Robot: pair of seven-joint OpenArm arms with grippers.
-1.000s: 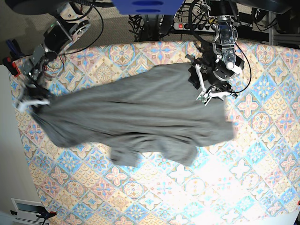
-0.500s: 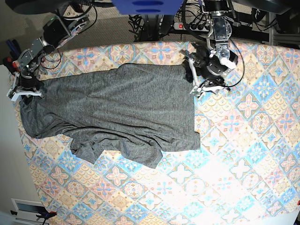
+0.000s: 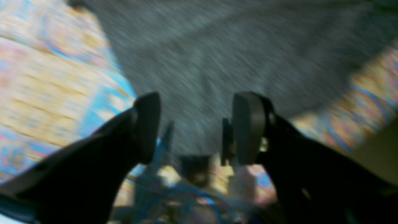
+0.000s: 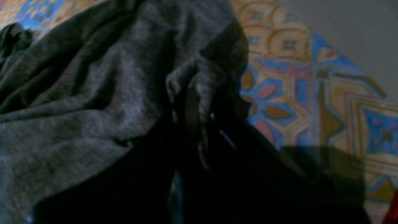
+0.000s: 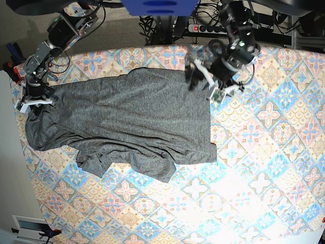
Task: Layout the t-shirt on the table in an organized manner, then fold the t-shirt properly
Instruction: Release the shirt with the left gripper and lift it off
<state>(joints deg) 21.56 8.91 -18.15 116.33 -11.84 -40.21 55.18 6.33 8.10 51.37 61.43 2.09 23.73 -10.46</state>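
Grey t-shirt (image 5: 127, 122) lies spread; right claw (image 5: 34, 101) seemingly pinches its edge, left claw (image 5: 205, 81) gapes empty.

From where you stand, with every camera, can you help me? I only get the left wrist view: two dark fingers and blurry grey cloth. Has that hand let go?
Observer: Yes. The base view shows the left gripper open over the t-shirt, at the shirt's corner, holding nothing.
Operator: And the other hand?
Observer: The right gripper is shut on the t-shirt's opposite end, near the table edge; its wrist camera shows fabric bunched around the fingertips.
Operator: Is the shirt flat?
Observer: Mostly spread, but the base view shows its near edge rumpled and uneven.
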